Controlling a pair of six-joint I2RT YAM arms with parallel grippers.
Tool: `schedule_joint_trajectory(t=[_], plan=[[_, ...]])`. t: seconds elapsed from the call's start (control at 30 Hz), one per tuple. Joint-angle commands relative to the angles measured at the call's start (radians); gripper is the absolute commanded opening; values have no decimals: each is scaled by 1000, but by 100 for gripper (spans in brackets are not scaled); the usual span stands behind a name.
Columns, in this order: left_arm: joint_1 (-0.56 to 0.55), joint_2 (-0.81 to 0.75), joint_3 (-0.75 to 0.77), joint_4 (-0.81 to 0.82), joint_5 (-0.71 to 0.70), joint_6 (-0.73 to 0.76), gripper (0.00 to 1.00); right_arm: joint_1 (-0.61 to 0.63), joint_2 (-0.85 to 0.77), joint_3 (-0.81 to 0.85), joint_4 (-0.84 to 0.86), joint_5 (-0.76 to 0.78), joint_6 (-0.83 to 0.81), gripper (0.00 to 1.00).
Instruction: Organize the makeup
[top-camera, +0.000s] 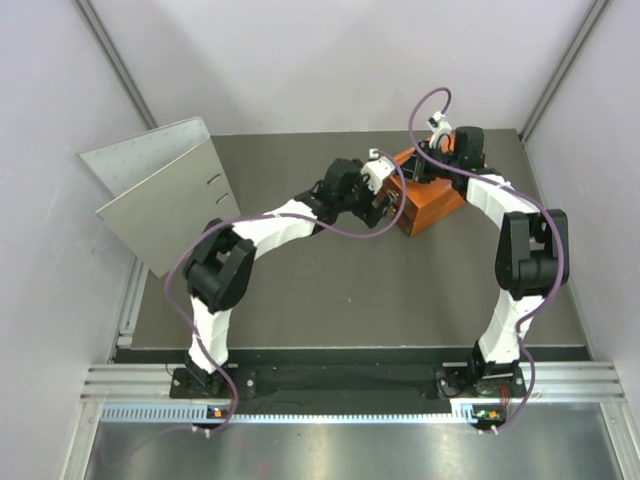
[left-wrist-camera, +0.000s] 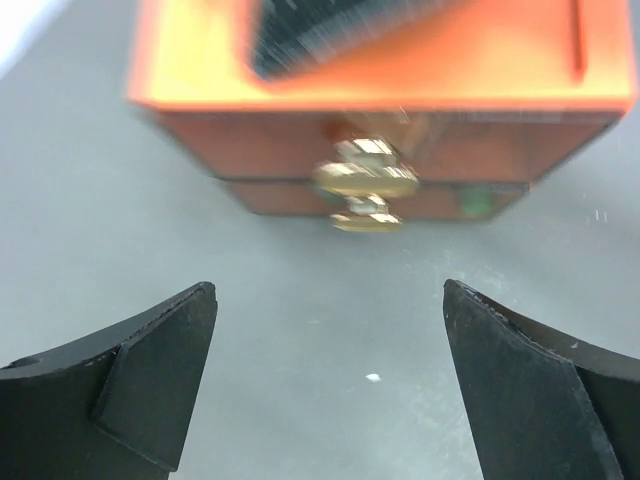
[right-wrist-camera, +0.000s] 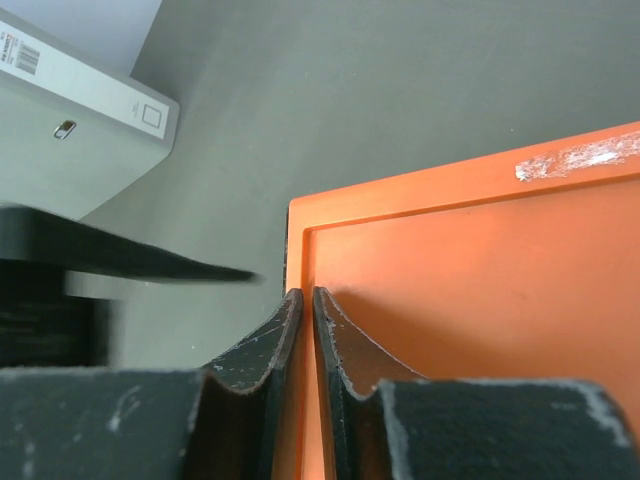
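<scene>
The makeup itself is out of view, except for a speck of green (left-wrist-camera: 476, 200) in the gap of the lower drawer. The orange drawer box (top-camera: 432, 207) stands at the back right of the mat. My left gripper (left-wrist-camera: 328, 300) hangs wide open well above the mat, facing the box front (left-wrist-camera: 270, 140) and its two gold knobs (left-wrist-camera: 366, 180). Nothing is between its fingers. My right gripper (right-wrist-camera: 305, 295) sits at the top corner of the box (right-wrist-camera: 480, 270), nearly shut, with its fingertips on the raised edge but not gripping it.
A large grey ring binder (top-camera: 160, 190) stands open at the back left and also shows as the binder (right-wrist-camera: 70, 140) in the right wrist view. A dark blurred finger of the left arm (right-wrist-camera: 130, 260) crosses that view beside the box.
</scene>
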Motion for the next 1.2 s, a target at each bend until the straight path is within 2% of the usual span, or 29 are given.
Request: schedule_joint_trajectory(t=[0.0, 0.1, 0.13, 0.33, 0.57, 0.7, 0.9, 1.03, 1.17], plan=[[9, -173, 2, -51, -145, 19, 99, 12, 81, -100, -389, 195, -85, 14], [24, -236, -8, -126, -173, -2, 99, 14, 22, -67, -414, 231, -97, 21], [38, -272, -17, -134, -173, -13, 99, 17, 5, -40, -425, 240, -106, 26], [116, -401, -99, -184, -173, -81, 99, 24, -107, 77, -483, 298, -132, 41], [167, -466, -130, -299, -265, -82, 99, 60, -235, 138, -517, 363, -155, 52], [199, -492, -191, -295, -233, -136, 99, 138, -299, 123, -537, 441, -208, 56], [238, -501, -255, -301, -151, -240, 99, 277, -391, 36, -489, 453, -215, 69], [239, -504, -292, -306, -151, -252, 99, 340, -382, -10, -463, 421, -198, 74], [241, -515, -332, -312, -173, -254, 99, 400, -304, -31, -469, 383, -198, 78]])
